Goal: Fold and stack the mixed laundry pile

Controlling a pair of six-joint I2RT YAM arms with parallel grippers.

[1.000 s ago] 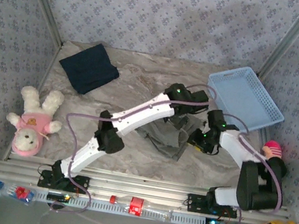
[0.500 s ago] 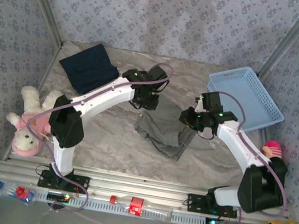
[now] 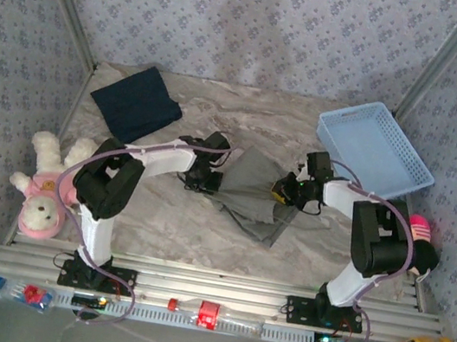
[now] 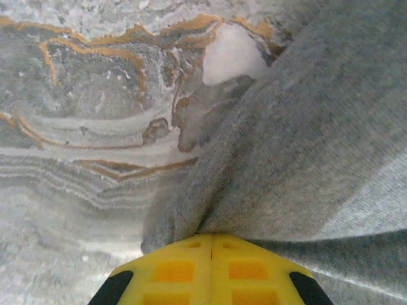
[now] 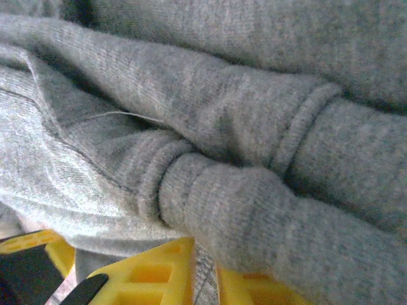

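The grey garment (image 3: 251,194), at the centre of the table (image 3: 247,114), now lies stretched because the left fingers (image 3: 212,181), open a second ago, clamp shut on its 9 o'clock edge and the right fingers (image 3: 284,193) pinch its 3 o'clock edge, so flattening can begin.

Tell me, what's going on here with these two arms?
Two robot arms are folding laundry. The left gripper is shut on the left edge of a grey garment spread in the middle, and the right gripper pinches its right edge, so the cloth is held between them. A dark navy T-shirt already lies folded at the far left corner.
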